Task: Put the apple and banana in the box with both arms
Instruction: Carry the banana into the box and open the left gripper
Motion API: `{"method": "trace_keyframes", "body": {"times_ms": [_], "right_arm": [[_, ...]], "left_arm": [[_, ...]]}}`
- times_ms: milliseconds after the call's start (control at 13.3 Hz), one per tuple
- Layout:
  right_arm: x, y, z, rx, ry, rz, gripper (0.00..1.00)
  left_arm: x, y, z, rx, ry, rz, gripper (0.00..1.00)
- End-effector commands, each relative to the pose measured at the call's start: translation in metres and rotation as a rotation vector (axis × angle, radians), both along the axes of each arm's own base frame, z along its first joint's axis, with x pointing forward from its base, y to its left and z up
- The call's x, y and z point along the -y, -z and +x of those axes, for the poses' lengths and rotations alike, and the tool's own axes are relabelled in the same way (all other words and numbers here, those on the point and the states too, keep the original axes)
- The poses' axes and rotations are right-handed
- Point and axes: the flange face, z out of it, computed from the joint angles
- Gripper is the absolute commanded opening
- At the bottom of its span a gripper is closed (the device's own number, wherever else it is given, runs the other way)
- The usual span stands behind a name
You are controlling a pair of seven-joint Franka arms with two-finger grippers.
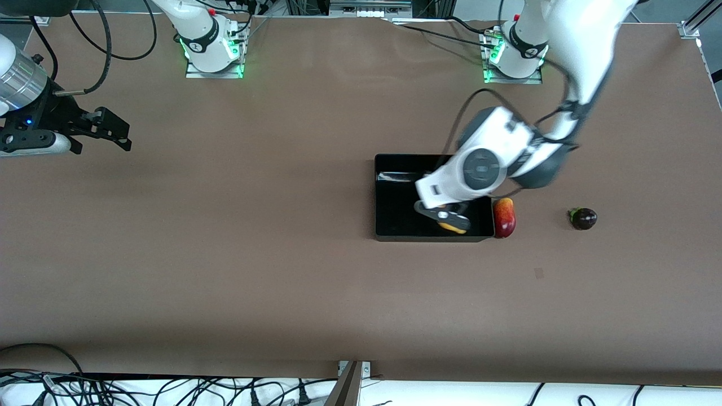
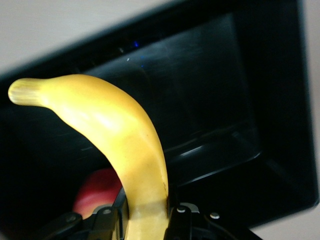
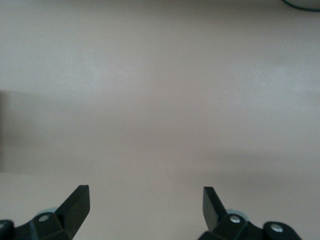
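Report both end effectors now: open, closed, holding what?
Left end effector: closed on the long curved yellow banana.
Right end effector: open, holding nothing.

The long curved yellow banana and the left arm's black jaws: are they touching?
Touching. The left wrist view shows the left gripper shut on the banana, its jaws pressing both sides of the fruit, over the black rectangular plastic box.

The banana (image 2: 125, 145), long, curved and yellow, is being held over the box (image 1: 395, 225), a black, shallow, glossy-walled tray. A red rounded fruit (image 2: 97, 190), possibly the apple, is being partly hidden beneath the banana in the left wrist view.
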Motion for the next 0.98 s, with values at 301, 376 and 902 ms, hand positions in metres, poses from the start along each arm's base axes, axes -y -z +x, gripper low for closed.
{"method": "trace_keyframes", "body": {"times_ms": [301, 376, 902], "right_arm": [[0.0, -0.005, 0.003, 0.007, -0.005, -0.007, 1.0], [0.0, -0.005, 0.003, 0.007, -0.005, -0.007, 1.0], [0.0, -0.005, 0.003, 0.007, -0.005, -0.007, 1.0]], "left_arm": [[0.032, 0.062, -0.014, 0.014, -0.002, 0.026, 0.27], [0.03, 0.062, -0.012, 0.017, -0.034, 0.035, 0.93], [-0.076, -0.133, 0.024, 0.114, -0.191, 0.139, 1.0]]}}
